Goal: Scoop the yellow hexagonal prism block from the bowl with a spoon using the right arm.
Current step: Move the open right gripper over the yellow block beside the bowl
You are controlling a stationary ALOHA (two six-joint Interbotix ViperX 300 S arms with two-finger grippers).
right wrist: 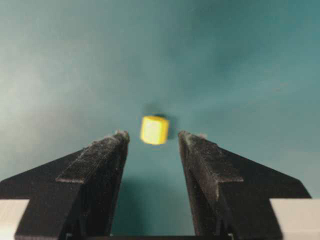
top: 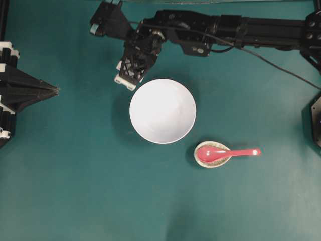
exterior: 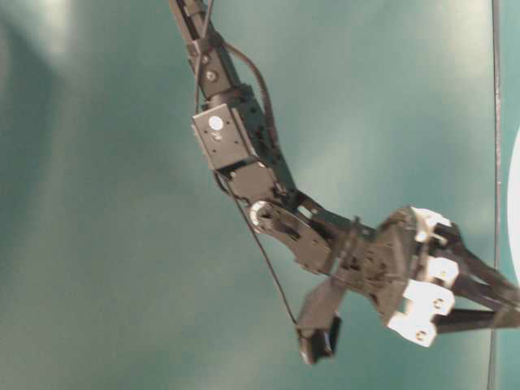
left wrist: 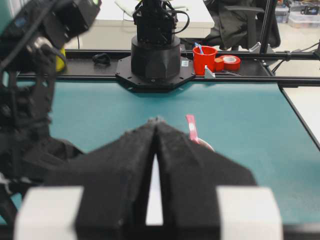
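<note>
The yellow hexagonal prism block (right wrist: 154, 130) lies on the bare teal tabletop, with no bowl around it in the right wrist view. My right gripper (right wrist: 152, 136) hangs over it, open, its fingertips on either side of the block and not touching it. From overhead, the right gripper (top: 131, 70) sits just off the upper-left rim of the white bowl (top: 162, 110) and hides the block; the bowl looks empty. The red spoon (top: 220, 152) rests in a small speckled dish (top: 212, 161) to the bowl's lower right. My left gripper (top: 56, 91) is shut at the left edge.
The right arm (top: 241, 30) stretches across the far side of the table from the right. In the left wrist view the left gripper (left wrist: 156, 121) points at the spoon handle (left wrist: 191, 127); beyond the table stands an arm base (left wrist: 155, 55) and a red cup (left wrist: 204, 59).
</note>
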